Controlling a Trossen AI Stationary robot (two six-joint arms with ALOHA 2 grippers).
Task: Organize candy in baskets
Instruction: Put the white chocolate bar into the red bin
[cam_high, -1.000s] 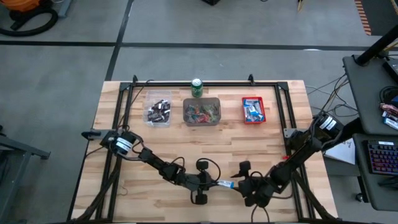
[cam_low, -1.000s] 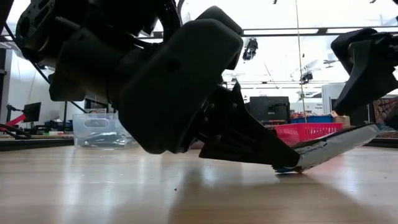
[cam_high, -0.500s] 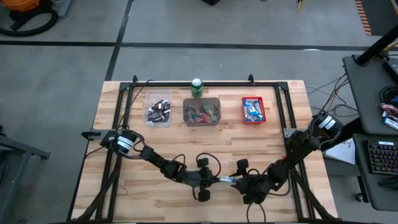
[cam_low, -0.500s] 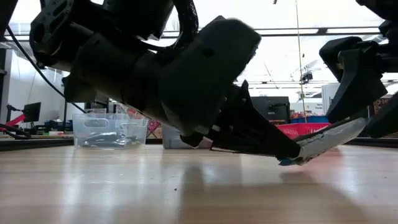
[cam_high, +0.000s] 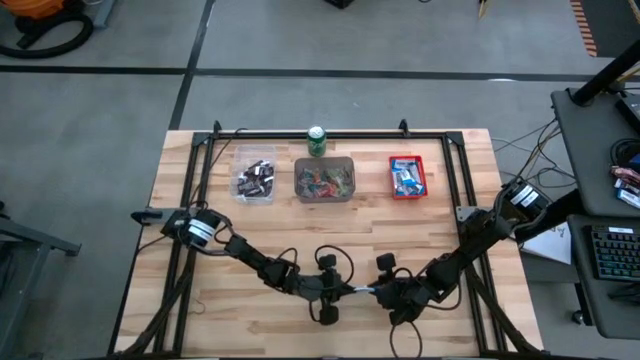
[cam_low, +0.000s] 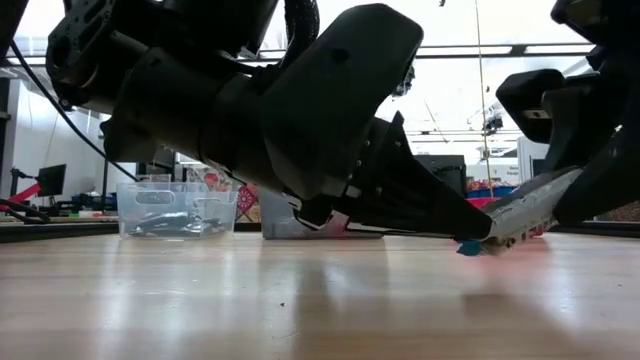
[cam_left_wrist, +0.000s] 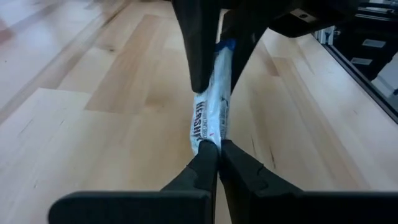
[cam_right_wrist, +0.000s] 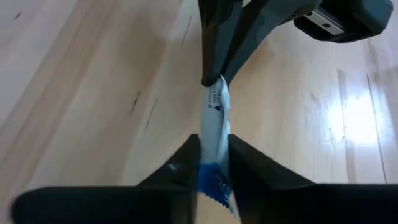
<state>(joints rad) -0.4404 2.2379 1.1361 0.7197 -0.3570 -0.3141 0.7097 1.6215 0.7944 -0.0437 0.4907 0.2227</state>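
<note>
Two robot arms share one blue-and-white candy bar near the bench's front edge.

The left gripper (cam_left_wrist: 211, 152) has its jaws pressed together on one end of the bar (cam_left_wrist: 208, 106), held just above the bench (cam_high: 180, 290). The right gripper (cam_right_wrist: 212, 155) faces it, jaws pinching the other end, apparently a handover. Far off, the red basket (cam_high: 408, 177) holds similar bars, beside grey basket (cam_high: 324, 180) and clear basket (cam_high: 254, 176).

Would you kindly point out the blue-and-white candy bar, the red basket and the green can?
blue-and-white candy bar (cam_left_wrist: 206, 118), left wrist view, wrapper's middle.
red basket (cam_high: 392, 178), high view, left rim.
green can (cam_high: 316, 134), high view, top.
</note>
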